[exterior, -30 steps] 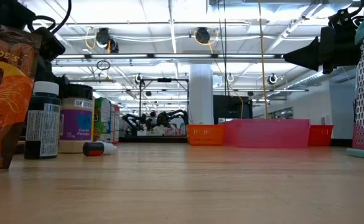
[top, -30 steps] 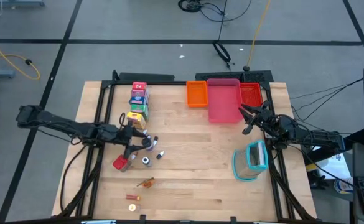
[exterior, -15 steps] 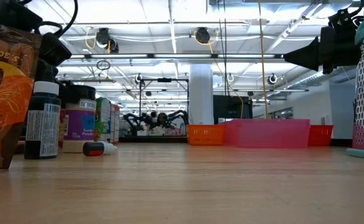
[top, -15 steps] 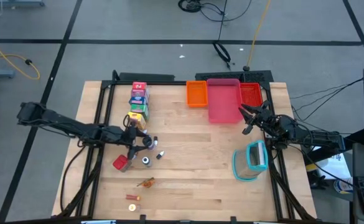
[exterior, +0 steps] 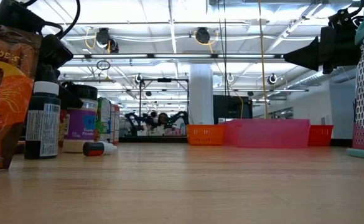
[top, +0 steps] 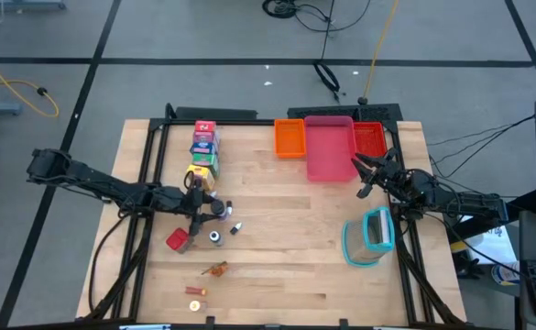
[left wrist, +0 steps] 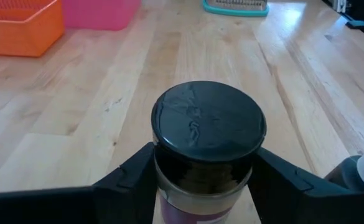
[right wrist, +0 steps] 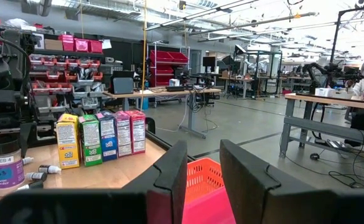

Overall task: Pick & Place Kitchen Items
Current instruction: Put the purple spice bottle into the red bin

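Observation:
My left gripper [top: 207, 206] is shut on a small jar with a dark cap [left wrist: 208, 124] and a purple label [exterior: 81, 124], left of the table's middle. Beside it lie two tiny dark-capped bottles [top: 215, 236] and a red-brown bag [top: 178, 240]. A row of printed cartons [top: 203, 151] stands on the table toward the far edge. Small orange-brown bits [top: 215, 269] lie near the near edge. My right gripper [top: 366, 176] waits open, held above the table beside the pink tray [top: 330, 147]. My left gripper pinches the jar between its two fingers [left wrist: 132, 174], one on each side of the jar's body just below the cap [left wrist: 200, 180]. The fingers come slanting down from the table's left. The jar stays upright; whether its base is on the wood or just off it, I cannot tell.
The orange tray [top: 289, 137], pink tray and red tray [top: 369, 139] sit side by side at the far edge. A teal-rimmed clear container [top: 370, 236] lies near the right edge. Bare wood stretches across the table's middle [top: 295, 229].
My left gripper has moved down a little and closed on the jar, which is still upright. The right arm has kept still.

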